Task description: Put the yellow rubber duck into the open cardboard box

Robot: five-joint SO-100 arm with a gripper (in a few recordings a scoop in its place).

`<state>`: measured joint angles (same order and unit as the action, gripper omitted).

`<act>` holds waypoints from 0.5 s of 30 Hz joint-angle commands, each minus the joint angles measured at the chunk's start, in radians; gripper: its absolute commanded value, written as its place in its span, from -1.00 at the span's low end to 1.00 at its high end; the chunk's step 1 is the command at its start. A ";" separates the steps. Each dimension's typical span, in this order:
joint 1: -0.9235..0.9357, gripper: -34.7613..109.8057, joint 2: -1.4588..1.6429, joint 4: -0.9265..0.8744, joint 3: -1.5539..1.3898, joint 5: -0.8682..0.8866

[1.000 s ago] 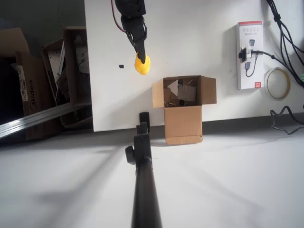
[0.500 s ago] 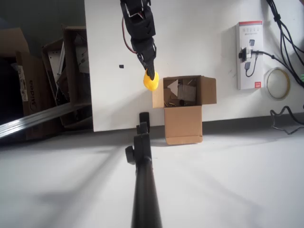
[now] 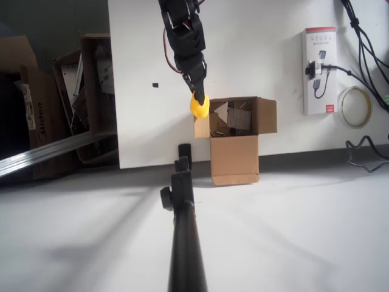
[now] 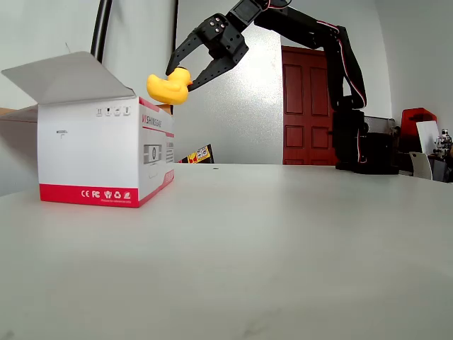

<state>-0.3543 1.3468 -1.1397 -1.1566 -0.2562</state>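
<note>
Small yellow rubber duck (image 3: 199, 106) gripped in black fingers (image 3: 196, 91), poised at left flap of open light-brown cardboard box (image 3: 234, 125).

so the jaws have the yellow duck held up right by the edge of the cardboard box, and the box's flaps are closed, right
Not quite: the flaps are open. The overhead view shows the cardboard box with its top flaps spread and scraps visible inside. The rest holds: the gripper is shut on the yellow duck at the box's left edge in that view, and the fixed view shows the duck held above the table.
</note>
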 commanded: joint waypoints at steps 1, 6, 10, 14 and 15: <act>-0.023 -0.36 0.043 -0.003 0.049 0.008; -0.061 -0.36 0.055 -0.008 0.057 0.006; -0.086 -0.36 0.046 -0.008 0.091 0.005; -0.123 -0.36 0.031 -0.008 0.117 0.009; -0.133 -0.36 0.025 -0.008 0.123 0.011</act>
<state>-0.4648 1.3468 -1.1428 -1.0907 -0.2562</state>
